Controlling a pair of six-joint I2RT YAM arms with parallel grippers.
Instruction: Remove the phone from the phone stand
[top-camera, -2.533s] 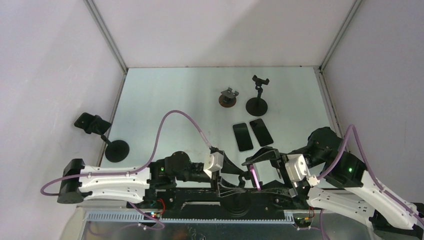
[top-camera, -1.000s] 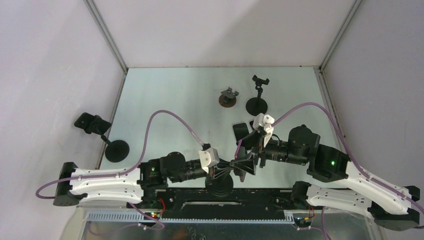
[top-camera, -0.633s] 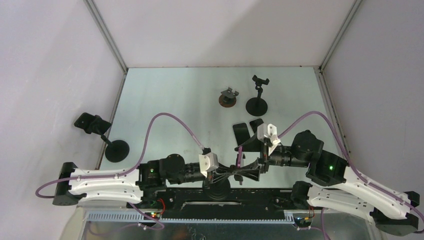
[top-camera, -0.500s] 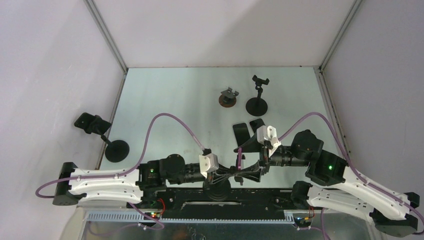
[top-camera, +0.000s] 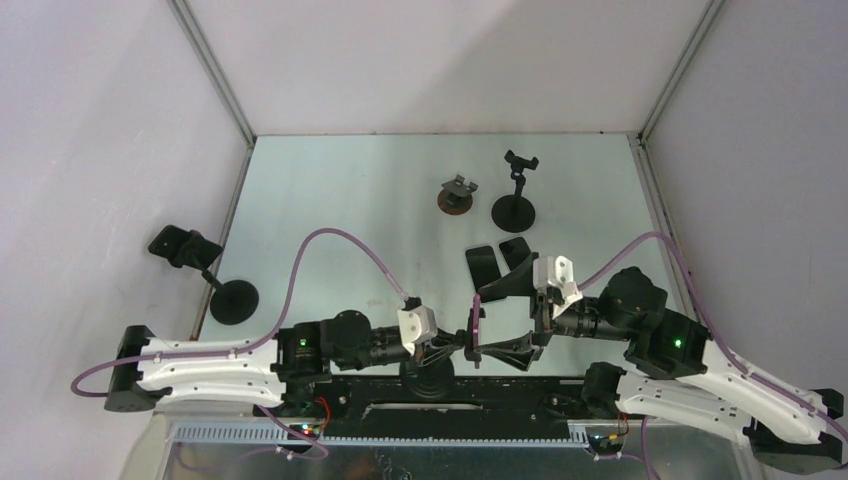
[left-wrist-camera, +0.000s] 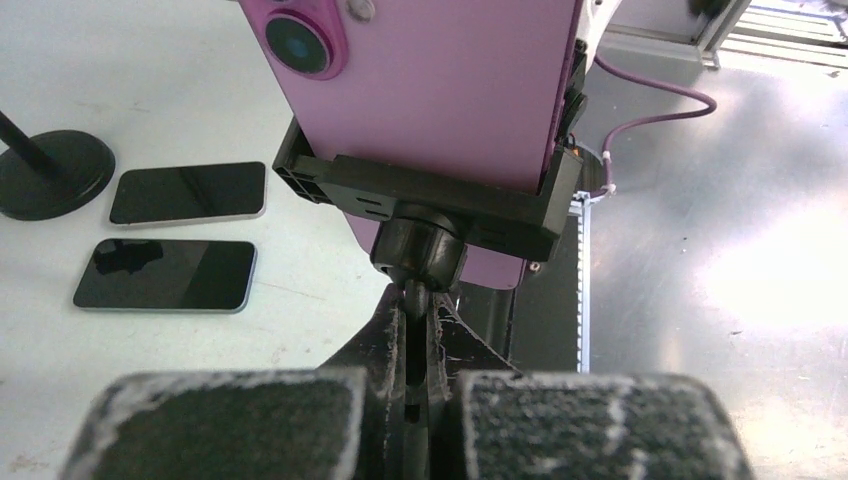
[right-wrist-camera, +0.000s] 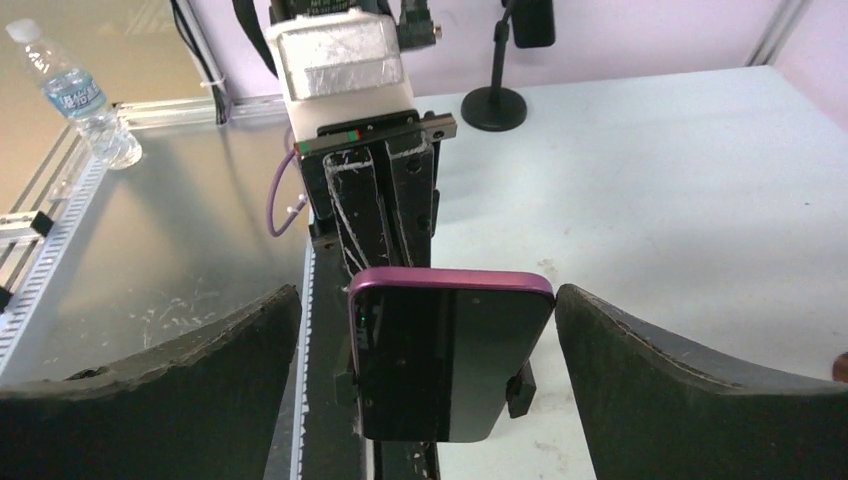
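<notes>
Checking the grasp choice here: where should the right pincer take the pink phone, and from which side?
Take the pink phone by its two long edges on the free end above the stand's clamp, coming from the screen side. The clamp arms occupy the edges lower down, and the left pincer steadies the stem. The open right pincer straddles it.

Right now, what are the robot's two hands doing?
Left gripper: shut on the stand.
Right gripper: open, a finger on each side of the phone.
</notes>
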